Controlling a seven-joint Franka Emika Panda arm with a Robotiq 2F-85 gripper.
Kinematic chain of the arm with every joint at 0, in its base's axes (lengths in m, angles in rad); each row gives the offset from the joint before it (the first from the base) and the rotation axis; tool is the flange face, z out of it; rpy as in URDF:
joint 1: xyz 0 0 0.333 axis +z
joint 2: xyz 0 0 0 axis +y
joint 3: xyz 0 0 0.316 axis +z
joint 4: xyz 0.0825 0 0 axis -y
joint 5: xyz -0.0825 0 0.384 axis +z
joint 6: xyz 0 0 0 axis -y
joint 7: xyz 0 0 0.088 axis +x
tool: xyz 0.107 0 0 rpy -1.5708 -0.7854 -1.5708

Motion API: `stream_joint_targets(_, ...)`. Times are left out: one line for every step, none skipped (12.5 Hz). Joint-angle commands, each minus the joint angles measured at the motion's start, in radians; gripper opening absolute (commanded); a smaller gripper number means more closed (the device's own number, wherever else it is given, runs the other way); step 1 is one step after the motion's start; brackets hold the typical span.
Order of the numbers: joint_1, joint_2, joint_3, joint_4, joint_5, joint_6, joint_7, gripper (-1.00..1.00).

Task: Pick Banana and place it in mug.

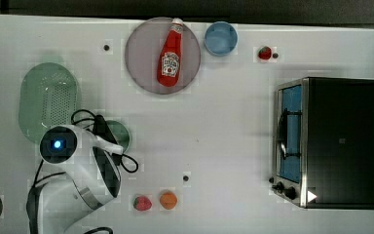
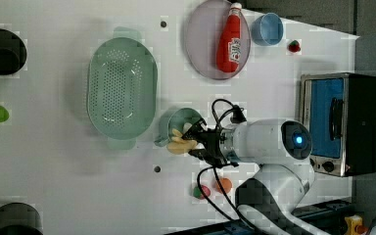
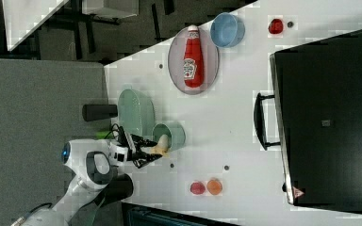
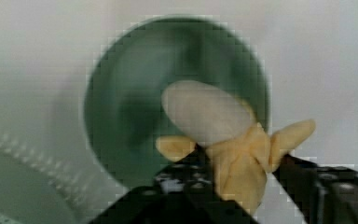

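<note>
The white table [image 1: 224, 146] carries everything. Largest on it is the black and steel toaster oven [image 1: 338, 141], standing at the edge on the top view's right with its glass door facing inward. The white robot arm [image 1: 85, 170] reaches in from the corner at the top view's lower left. By the edge on the top view's left lies the oval pale-green perforated basket [image 1: 48, 100]. Near the far edge sits a round grey plate [image 1: 141, 68] with a red ketchup bottle [image 1: 170, 53] lying on it, and just beside the plate a light-blue round cup [image 1: 220, 38]. The round translucent teal-green mug [image 2: 181, 120] stands just beside the basket, towards the table's middle. The black gripper [image 2: 196, 142] is at the mug's rim, its fingers either side of the peeled, cream-yellow toy Banana [image 4: 223, 140], which pokes over the mug's opening; whether they clamp it I cannot tell. Near the front edge lie an orange ball [image 1: 168, 199] and a red strawberry [image 1: 142, 203], side by side; a second red strawberry [image 1: 265, 52] is near the far edge.
</note>
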Motion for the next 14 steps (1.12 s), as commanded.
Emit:
stream_joint_targets(-0.001,-0.057,-0.01,0.035,0.018,0.014,0.079,0.69)
stream_joint_targets(-0.002,-0.065,-0.013,0.033,0.018,0.012,0.08,1.0)
stream_joint_targets(-0.003,-0.073,-0.015,0.034,0.018,0.013,0.079,1.0)
stream_joint_targets(-0.003,-0.079,-0.014,0.033,0.018,0.011,0.079,1.0)
stream_joint_targets(-0.003,-0.09,-0.015,0.043,0.018,0.044,0.079,1.0)
stream_joint_targets(-0.005,-0.109,-0.02,0.052,0.021,0.04,0.08,1.0)
stream_joint_targets(-0.009,-0.138,-0.028,0.056,0.021,0.012,0.079,1.0)
stream_joint_targets(-0.014,-0.178,-0.042,0.059,0.021,-0.009,0.079,1.0)
stream_joint_targets(-0.02,-0.222,-0.062,0.065,0.021,-0.059,0.065,1.0)
stream_joint_targets(-0.026,-0.274,-0.089,0.079,0.021,-0.144,0.006,1.0)
stream_joint_targets(-0.032,-0.326,-0.123,0.105,0.021,-0.236,-0.094,1.0)
stream_joint_targets(-0.037,-0.366,-0.16,0.129,0.021,-0.316,-0.17,1.0)
stream_joint_targets(-0.042,-0.401,-0.201,0.157,0.022,-0.373,-0.242,1.0)
stream_joint_targets(-0.047,-0.427,-0.247,0.187,0.022,-0.414,-0.319,1.0)
